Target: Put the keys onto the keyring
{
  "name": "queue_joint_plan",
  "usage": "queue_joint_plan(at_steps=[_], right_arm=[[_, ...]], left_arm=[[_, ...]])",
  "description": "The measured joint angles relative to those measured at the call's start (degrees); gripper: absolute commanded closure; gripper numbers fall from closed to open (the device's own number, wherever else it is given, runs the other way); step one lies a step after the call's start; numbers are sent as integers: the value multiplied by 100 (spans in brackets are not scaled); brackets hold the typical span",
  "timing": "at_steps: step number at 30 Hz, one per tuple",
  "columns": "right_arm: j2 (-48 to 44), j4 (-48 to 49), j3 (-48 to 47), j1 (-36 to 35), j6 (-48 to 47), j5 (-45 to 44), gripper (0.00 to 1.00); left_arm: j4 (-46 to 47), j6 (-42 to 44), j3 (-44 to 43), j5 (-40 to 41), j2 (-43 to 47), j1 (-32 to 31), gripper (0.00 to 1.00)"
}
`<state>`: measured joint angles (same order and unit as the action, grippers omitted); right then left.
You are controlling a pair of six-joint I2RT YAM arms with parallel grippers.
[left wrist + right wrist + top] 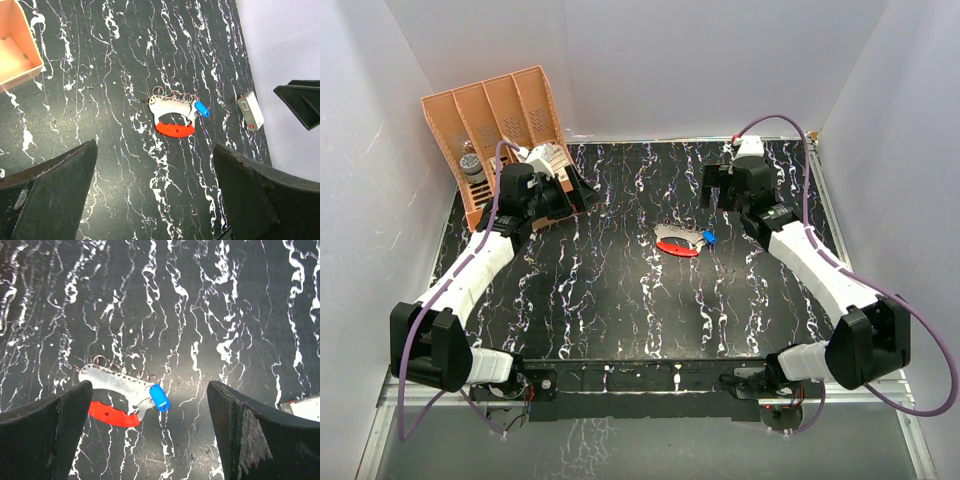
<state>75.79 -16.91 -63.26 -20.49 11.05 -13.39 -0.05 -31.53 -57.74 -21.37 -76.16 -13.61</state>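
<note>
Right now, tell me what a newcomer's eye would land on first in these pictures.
The red-and-silver keyring lies in the middle of the black marbled table, with the blue-headed key at its right end. An orange divided rack stands at the far left corner.

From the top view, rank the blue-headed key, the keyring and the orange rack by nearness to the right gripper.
1. blue-headed key: mid-table, nearest the right gripper.
2. keyring: right beside the key, toward the left arm.
3. orange rack: far-left corner, by far the farthest.
</note>
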Motion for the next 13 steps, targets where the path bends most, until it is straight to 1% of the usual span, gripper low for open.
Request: queue_joint_plan(at_steps=[6, 13], right_arm=[[457, -313, -96, 393, 232, 334, 2], [479, -396, -13, 481, 361, 616, 2]], left_arm=[[2, -2, 0, 0, 9, 0, 1], [61, -11, 2, -2, 28, 0, 2]])
